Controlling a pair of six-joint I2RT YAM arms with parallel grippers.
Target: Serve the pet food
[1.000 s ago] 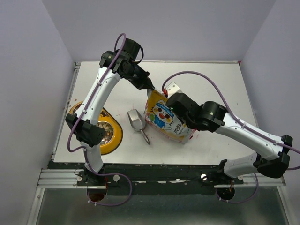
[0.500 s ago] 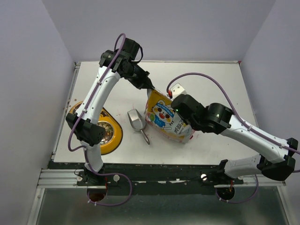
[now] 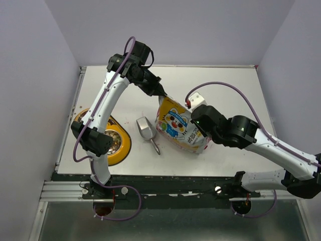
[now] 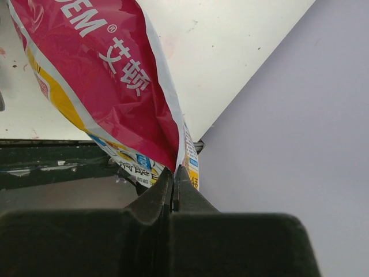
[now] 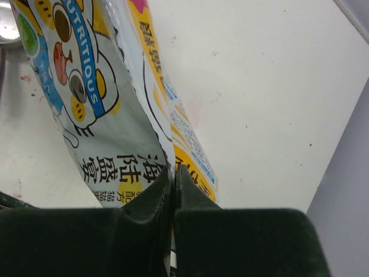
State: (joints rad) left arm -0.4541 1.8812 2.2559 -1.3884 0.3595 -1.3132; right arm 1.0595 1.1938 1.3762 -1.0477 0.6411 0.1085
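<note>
Both arms are on the pet food bag (image 3: 175, 125) right now, out in the middle of the table (image 3: 230, 85). From overhead, the bag's yellow-and-white cartoon face is turned up to the camera, with its lower end nearer the arm bases and its top end farther away.

The left gripper (image 3: 163, 94) comes in from the far side and meets the bag at its top left corner. On the left wrist view its fingers (image 4: 155, 199) are pressed together with only a hairline between them, and the red-edged film of the bag runs straight down into that line. That is a tight pinch on the bag.

Over to the right gripper (image 5: 173, 170), tucked in at the bag's right side under its own wrist. Its fingers (image 5: 193, 196) are closed as well, with the silver and yellow film caught between the tips. So both grippers have hold of the bag.

None of the pellets show in any view; only the printed outside of the bag does.

The silver scoop (image 3: 146, 129) lies flat just left of the bag, its handle pointing towards the near edge, and nothing holds it. Further left sits the yellow feeder (image 3: 123, 143), at the table's left side and partly hidden under the left arm
</note>
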